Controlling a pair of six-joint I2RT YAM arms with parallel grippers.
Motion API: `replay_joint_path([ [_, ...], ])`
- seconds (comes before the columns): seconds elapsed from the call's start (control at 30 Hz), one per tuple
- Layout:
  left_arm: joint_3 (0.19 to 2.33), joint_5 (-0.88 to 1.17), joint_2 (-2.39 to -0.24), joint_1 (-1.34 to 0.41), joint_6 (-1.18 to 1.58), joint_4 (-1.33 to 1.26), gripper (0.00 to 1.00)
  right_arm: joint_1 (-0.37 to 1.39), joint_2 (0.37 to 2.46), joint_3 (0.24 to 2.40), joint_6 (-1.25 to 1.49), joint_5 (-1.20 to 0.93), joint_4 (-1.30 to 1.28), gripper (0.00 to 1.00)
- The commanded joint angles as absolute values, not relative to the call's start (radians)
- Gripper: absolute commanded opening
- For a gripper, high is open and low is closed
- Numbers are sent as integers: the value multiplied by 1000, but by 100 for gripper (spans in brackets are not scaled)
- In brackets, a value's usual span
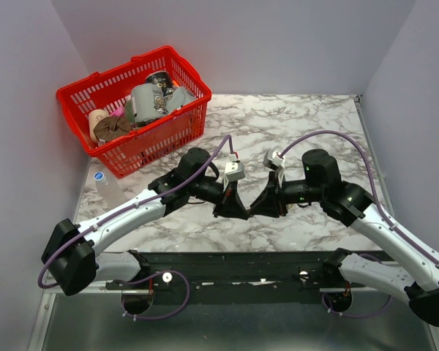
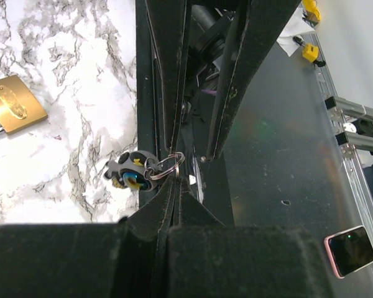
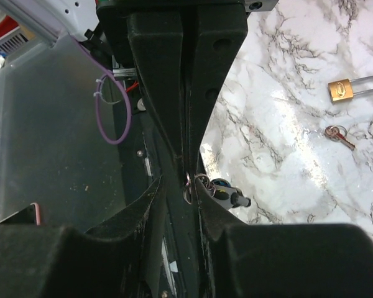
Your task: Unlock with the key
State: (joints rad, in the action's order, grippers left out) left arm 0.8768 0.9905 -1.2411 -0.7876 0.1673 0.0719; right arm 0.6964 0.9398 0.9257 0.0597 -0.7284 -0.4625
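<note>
My left gripper (image 1: 241, 213) and right gripper (image 1: 255, 210) meet tip to tip over the table's near edge. The left gripper (image 2: 176, 179) is shut, and a silver key ring (image 2: 166, 164) with a small dark, blue and yellow charm (image 2: 132, 176) sticks out at its tip. The key itself is hidden; I cannot tell whether it lies between the pads. In the right wrist view the right gripper (image 3: 181, 184) is nearly shut and closing, its fingers either side of the key ring (image 3: 190, 182) and of the left gripper's shut tips. The charm (image 3: 227, 192) hangs beside its right finger.
A brass padlock (image 3: 340, 89) lies on the marble with a small reddish key on a ring (image 3: 339, 135) near it. The same or another brass padlock (image 2: 12, 105) shows in the left wrist view. A red basket (image 1: 174, 57) of clutter stands back left, a bottle (image 1: 104, 183) beside it.
</note>
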Motion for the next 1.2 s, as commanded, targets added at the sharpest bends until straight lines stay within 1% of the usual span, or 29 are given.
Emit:
replay_joint_path([
  [0.0, 910, 1028, -1244, -790, 146, 74, 0, 713, 956, 905, 61, -750, -436, 30],
  [0.3, 910, 1026, -1243, -790, 147, 74, 0, 730, 980, 904, 54, -746, -430, 26],
  [0.4, 908, 1023, -1241, -790, 146, 72, 0, 733, 988, 902, 55, -747, -430, 20],
  [0.67, 899, 993, -1230, -790, 158, 51, 0, 738, 999, 897, 54, -752, -434, 1],
  [0.93, 891, 948, -1221, -790, 189, 20, 0, 741, 985, 879, 64, -723, -405, 1],
  [0.97, 893, 934, -1220, -788, 192, 21, 2, 741, 982, 874, 69, -709, -399, 1],
  [1.0, 893, 913, -1220, -788, 199, 21, 15, 741, 973, 864, 72, -692, -391, 1],
  [1.03, 893, 904, -1215, -787, 202, 21, 25, 741, 970, 855, 84, -642, -376, 1],
  [1.07, 894, 894, -1213, -785, 204, 23, 32, 741, 965, 845, 86, -617, -367, 1],
  [1.1, 893, 888, -1212, -782, 204, 26, 41, 741, 960, 838, 90, -595, -359, 1],
  [1.17, 887, 874, -1207, -776, 209, 28, 52, 741, 951, 805, 104, -539, -321, 1],
])
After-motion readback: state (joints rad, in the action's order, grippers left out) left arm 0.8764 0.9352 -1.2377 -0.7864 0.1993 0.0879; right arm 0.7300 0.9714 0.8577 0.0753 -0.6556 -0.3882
